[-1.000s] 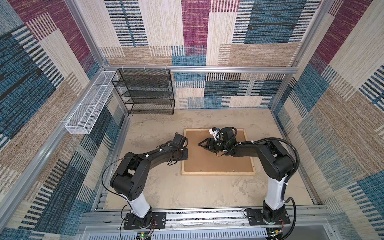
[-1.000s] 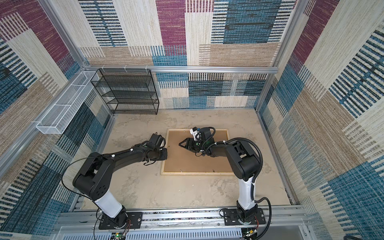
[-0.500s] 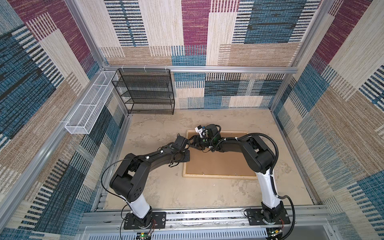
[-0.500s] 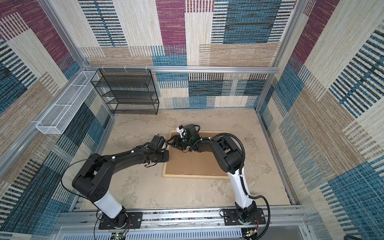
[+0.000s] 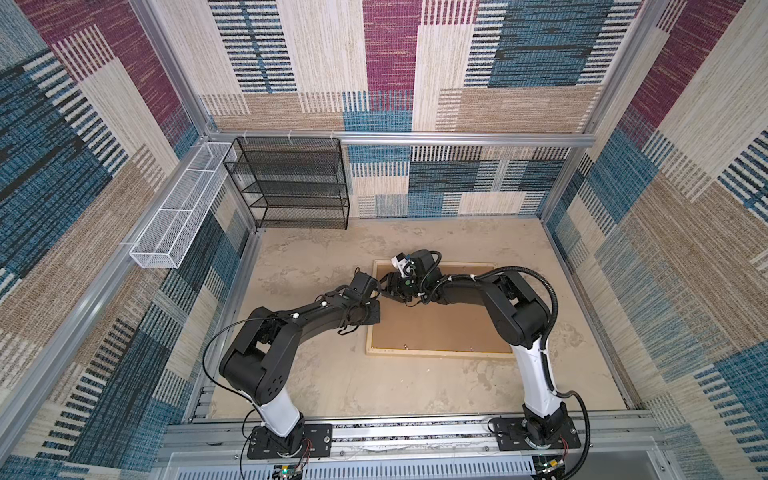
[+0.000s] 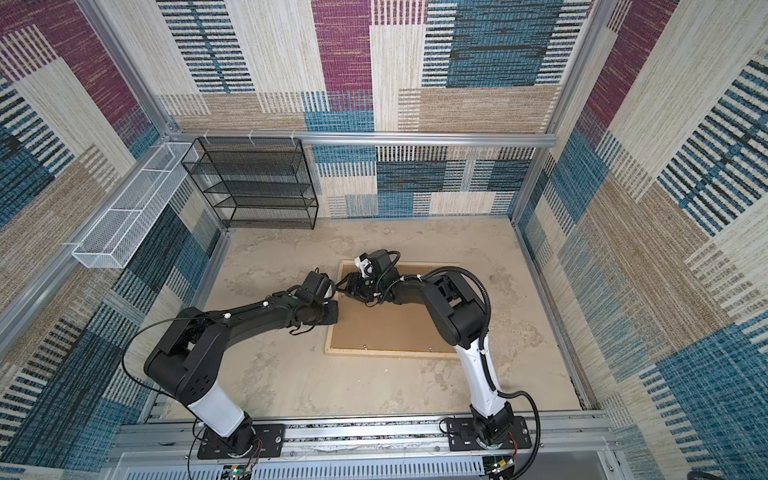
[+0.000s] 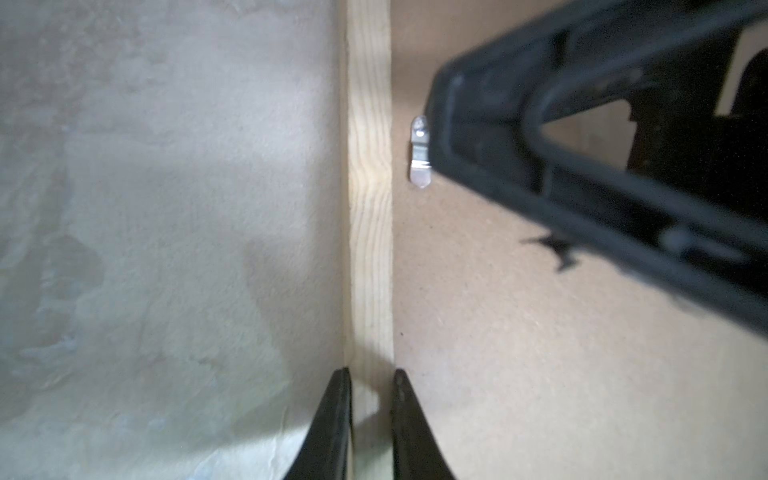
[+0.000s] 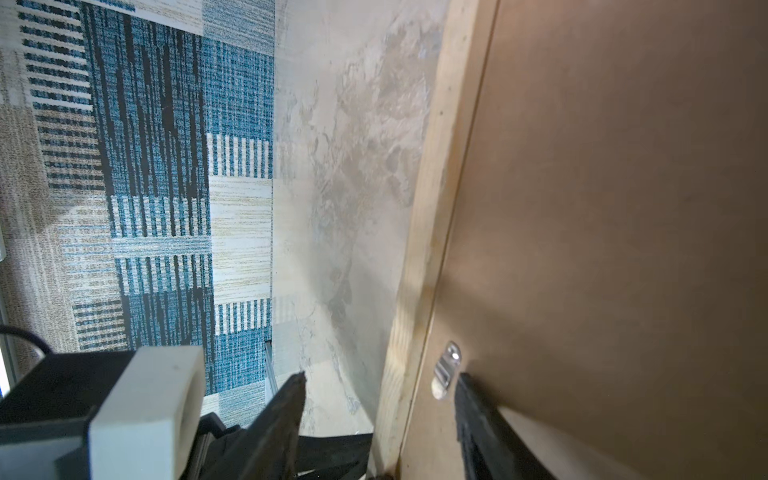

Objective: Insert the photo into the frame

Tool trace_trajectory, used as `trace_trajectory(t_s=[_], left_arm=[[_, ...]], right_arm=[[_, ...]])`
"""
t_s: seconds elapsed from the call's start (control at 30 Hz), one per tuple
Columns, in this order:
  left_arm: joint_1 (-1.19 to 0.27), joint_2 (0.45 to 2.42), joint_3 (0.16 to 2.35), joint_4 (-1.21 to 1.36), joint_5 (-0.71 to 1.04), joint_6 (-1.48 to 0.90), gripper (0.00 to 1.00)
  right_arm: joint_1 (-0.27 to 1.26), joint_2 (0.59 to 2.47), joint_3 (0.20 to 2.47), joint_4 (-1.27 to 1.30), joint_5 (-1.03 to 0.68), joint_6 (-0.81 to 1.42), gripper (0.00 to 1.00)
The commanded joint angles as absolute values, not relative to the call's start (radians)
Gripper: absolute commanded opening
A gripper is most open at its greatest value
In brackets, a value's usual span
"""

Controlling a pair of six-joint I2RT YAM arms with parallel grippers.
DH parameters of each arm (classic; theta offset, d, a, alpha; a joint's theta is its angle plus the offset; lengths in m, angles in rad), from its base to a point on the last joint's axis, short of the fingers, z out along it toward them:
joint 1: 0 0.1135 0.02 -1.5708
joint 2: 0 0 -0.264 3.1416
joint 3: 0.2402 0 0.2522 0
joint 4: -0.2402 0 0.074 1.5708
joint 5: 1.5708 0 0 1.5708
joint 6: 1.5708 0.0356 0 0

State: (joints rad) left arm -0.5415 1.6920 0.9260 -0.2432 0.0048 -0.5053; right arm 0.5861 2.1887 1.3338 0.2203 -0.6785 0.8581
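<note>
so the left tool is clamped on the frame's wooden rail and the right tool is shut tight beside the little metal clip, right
Not quite: the right tool is open, not shut. The right wrist view shows its jaws wide apart, one over the table, one over the backing board beside the metal clip. The left tool is indeed clamped on the wooden rail of the frame.

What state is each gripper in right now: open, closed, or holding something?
Left gripper: closed on the edge of the frame.
Right gripper: open, straddling the frame's edge, holding nothing.
</note>
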Motion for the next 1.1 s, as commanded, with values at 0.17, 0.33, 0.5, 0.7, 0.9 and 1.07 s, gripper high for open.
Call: trace_trajectory(t_s=[0.17,0.33,0.5,0.7,0.9,1.07], left_arm=[[-0.556,1.709,0.932,-0.34,0.092,-0.504,0.13],[-0.572,1.712,0.939,-0.342,0.103,-0.492,0.13],[-0.592,1.71,0.941,-0.339,0.112,-0.476,0.12],[-0.603,1.709,0.94,-0.333,0.116,-0.471,0.11],[-0.606,1.703,0.924,-0.313,0.121,-0.477,0.11],[-0.606,1.704,0.915,-0.307,0.114,-0.489,0.11]], right_arm=[[0.607,2.198,1.35,0.198,-0.687,0.88,0.6],[0.606,2.222,1.352,0.242,-0.656,0.936,0.6],[0.607,2.233,1.303,0.356,-0.595,1.057,0.6],[0.608,2.233,1.259,0.416,-0.514,1.135,0.6],[0.609,2.252,1.267,0.445,-0.479,1.165,0.6],[0.609,2.247,1.244,0.534,-0.49,1.167,0.6]])
